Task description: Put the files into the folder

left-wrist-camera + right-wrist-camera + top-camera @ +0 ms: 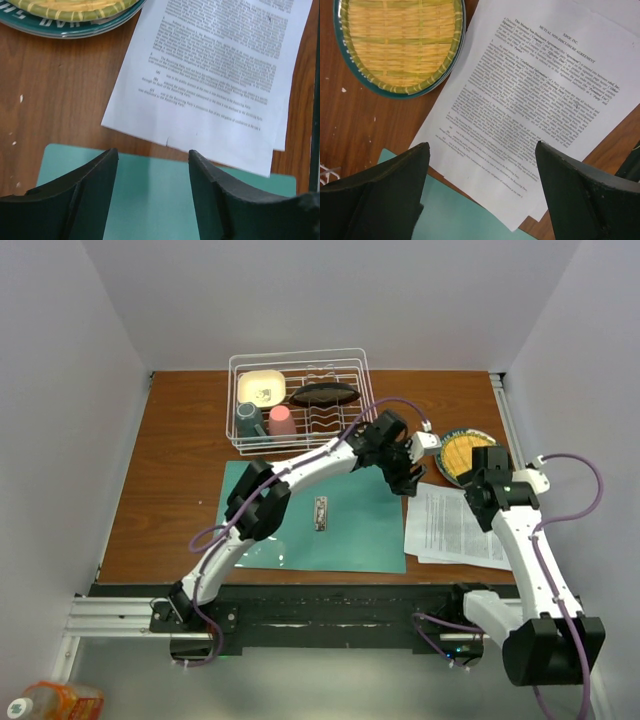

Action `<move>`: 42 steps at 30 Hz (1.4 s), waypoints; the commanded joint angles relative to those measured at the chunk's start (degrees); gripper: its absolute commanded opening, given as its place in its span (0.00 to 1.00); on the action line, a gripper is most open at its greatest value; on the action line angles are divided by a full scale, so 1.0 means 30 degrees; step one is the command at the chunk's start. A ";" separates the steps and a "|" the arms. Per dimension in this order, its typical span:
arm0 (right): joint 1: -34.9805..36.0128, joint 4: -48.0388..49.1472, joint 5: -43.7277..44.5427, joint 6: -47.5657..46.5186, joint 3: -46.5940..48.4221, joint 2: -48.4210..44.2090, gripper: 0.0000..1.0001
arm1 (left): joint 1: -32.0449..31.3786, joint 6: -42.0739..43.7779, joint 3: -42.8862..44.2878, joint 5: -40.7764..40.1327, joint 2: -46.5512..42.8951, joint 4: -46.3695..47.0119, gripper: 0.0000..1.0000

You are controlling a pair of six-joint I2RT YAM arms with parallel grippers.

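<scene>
the files [455,525] lie in a loose fanned stack at the folder's [340,535] right edge, one corner overlapping it, the folder opened flat. the left gripper [152,160] hovers over that edge, jaws apart and empty, while the right gripper [482,150] hangs above the sheets just right of the folder, spread wide and also empty. the likely trouble: flat, floppy sheets offer no edge to pinch, so a grab may lift only the top page, crumple it, or shove the stack away from the folder toward the plate [395,91] beyond its far right corner.
</scene>
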 commanded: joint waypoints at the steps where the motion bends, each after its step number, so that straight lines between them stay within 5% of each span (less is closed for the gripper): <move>1: -0.0207 0.0990 -0.1122 -0.1051 -0.0369 -0.0698 0.90 | -0.0581 -0.1655 0.0641 -0.1017 0.0808 0.2774 0.74; 5: -0.0178 0.1546 -0.1414 -0.1403 -0.0545 -0.1578 0.89 | -0.1021 -0.1598 0.0699 -0.2041 0.1773 0.2687 0.87; 16: -0.0178 0.1811 -0.2411 -0.1960 -0.1541 -0.2370 0.87 | -0.1315 -0.2536 0.1109 -0.4240 0.3328 0.2454 0.84; 19: -0.0178 0.1957 -0.2645 -0.2077 -0.1717 -0.2312 0.87 | -0.1344 -0.2477 0.0672 -0.4531 0.3505 0.2394 0.73; 25: -0.0178 0.2046 -0.2909 -0.2195 -0.2068 -0.2282 0.87 | -0.1403 -0.2331 0.0493 -0.5790 0.3798 0.1751 0.30; 31: -0.0178 0.2134 -0.3056 -0.2371 -0.2478 -0.2634 0.86 | -0.1374 -0.2593 0.0231 -0.6759 0.3389 0.1574 0.00; 42: -0.0207 0.3742 -0.3378 -0.2635 -0.4496 -0.1289 0.87 | -0.0672 -0.3121 -0.0880 -0.5882 0.0725 0.1339 0.00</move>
